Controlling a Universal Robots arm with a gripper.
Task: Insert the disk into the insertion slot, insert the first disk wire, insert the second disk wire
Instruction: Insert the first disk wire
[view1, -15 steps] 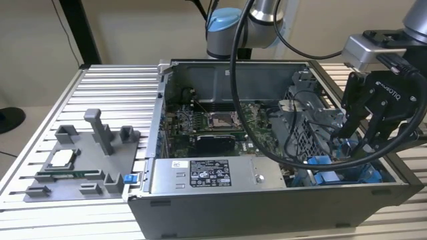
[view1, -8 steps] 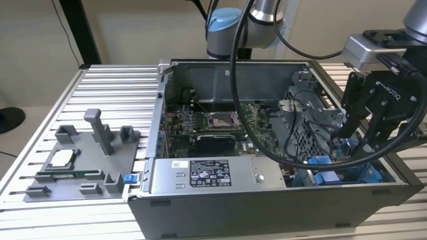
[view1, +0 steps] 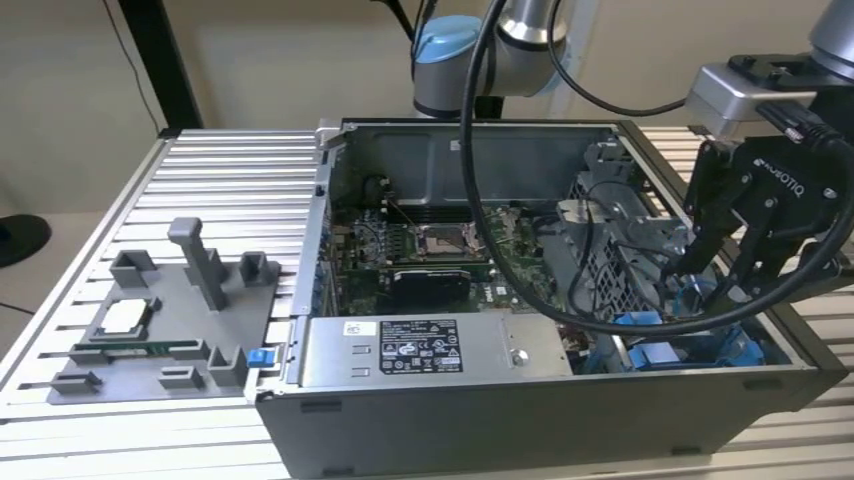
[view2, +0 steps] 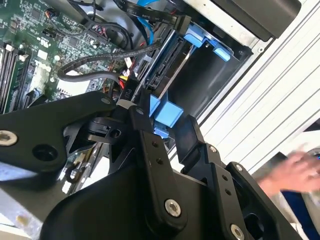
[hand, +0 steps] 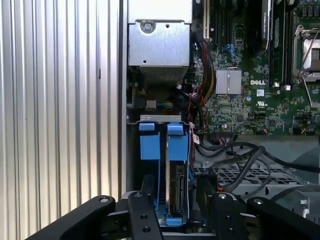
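Observation:
The disk (hand: 178, 192) stands edge-on in its bright blue frame (view2: 166, 111), sunk into the insertion slot (hand: 159, 118), a grey metal bay in the open computer case's corner on the exterior view's right. My gripper (hand: 177, 186) reaches down into that corner (view1: 703, 290). Its black fingers (view2: 141, 122) sit on both sides of the blue frame and are open, so it is not shut on the disk. Black cable bundles (hand: 235, 152) lie right beside the bay; I cannot pick out which of them are the disk wires.
The grey labelled power-supply box (view1: 414, 348) runs along the case's near wall. Beside the bay lie the motherboard (view1: 427, 250) and a perforated cage (hand: 240, 176). A grey fixture with parts (view1: 160, 320) sits on the slatted table. A blurred hand (view2: 295, 172) is beyond the case.

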